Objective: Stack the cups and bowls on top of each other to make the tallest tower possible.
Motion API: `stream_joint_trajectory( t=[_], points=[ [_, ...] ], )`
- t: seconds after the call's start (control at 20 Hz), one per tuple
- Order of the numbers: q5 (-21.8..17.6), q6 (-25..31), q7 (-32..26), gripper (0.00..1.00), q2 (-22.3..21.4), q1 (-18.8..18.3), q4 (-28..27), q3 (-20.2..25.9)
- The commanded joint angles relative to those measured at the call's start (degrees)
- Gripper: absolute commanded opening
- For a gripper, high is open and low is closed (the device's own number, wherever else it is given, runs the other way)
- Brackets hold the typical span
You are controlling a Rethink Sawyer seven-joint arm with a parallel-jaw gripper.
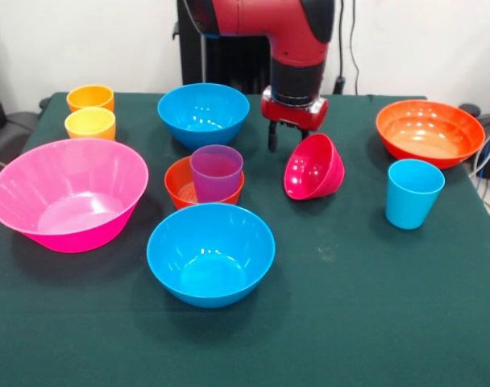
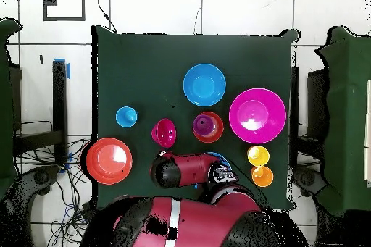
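Nearest the camera, low in the centre of the front view, a medium blue bowl (image 1: pixel 210 253) sits upright on the green desk (image 1: pixel 350 322), with the large pink bowl (image 1: pixel 68 193) at mid-left, also upright. Just above the near blue bowl, the purple cup (image 1: pixel 217 172) stands inside the small orange bowl (image 1: pixel 183 184); this is the only nesting that shows, so the tower has barely begun. A second blue bowl (image 1: pixel 203 114) sits at upper centre. At upper left, the orange cup (image 1: pixel 90 98) and the yellow cup (image 1: pixel 90 123) stand close together, one behind the other. The wide orange-red bowl (image 1: pixel 429 131) is at upper right, and the light blue cup (image 1: pixel 413 193) stands alone below it.

Right of centre, the small magenta bowl (image 1: pixel 313 167) lies tipped on its side, its mouth facing lower left. The pincer (image 1: pixel 287 135) is down at table level just behind it, touching nothing as far as I can see; dark fingers (image 1: pixel 272 135) point down, but whether they are spread or closed I cannot tell.

By my judgement almost everything is left: eight pieces stand unstacked, and the magenta bowl looks the likely next concern.
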Motion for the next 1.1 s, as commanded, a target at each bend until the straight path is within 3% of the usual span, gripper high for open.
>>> stream_joint_trajectory(
  t=[0.05,0.4,0.7,1.1],
  points=[
    [4.12,-1.38,8.46,1.0,2.95,3.45,1.7,5.39],
    [7.65,0.61,10.67,1.0,-2.73,5.74,7.65,4.95],
    [9.01,1.34,8.54,1.0,-2.3,6.06,7.37,4.28],
    [10.41,14.11,5.55,1.0,-14.57,7.82,12.17,0.58]
  ],
)
